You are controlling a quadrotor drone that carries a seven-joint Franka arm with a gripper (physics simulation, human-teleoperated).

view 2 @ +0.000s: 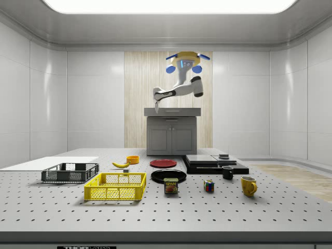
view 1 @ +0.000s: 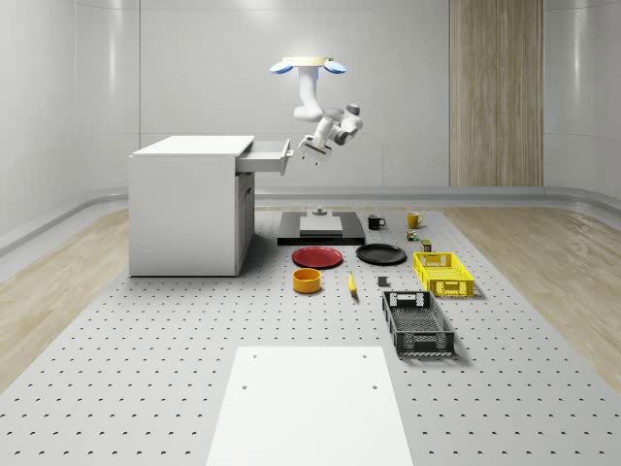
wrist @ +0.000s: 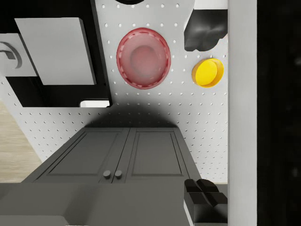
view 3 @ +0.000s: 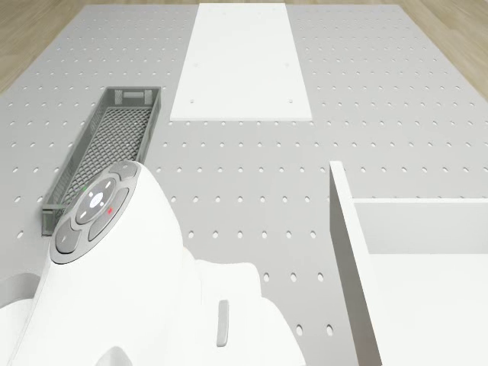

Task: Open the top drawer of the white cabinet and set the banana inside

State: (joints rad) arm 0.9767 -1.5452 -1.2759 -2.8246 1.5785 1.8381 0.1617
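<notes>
Drawer stands pulled out; pick of the banana not yet begun.

Gripper (view 1: 312,152) sits just off the front of the top drawer (view 1: 268,155) of the white cabinet (view 1: 189,206), at drawer height; from these renders I cannot tell whether the fingers are parted or closed, and I see nothing carried in them. Drone (view 1: 310,66) hovers above the arm, beside the cabinet on its drawer side, over the table (view 1: 146,369). I judge the opening step done or nearly so. Banana (view 1: 351,284) lies on the table well below and well apart from the gripper, between the orange bowl (view 1: 307,281) and the black crate (view 1: 417,323). Next move, as I read it: clear the drawer front, descend to the banana, grasp it across its narrow width.
</notes>
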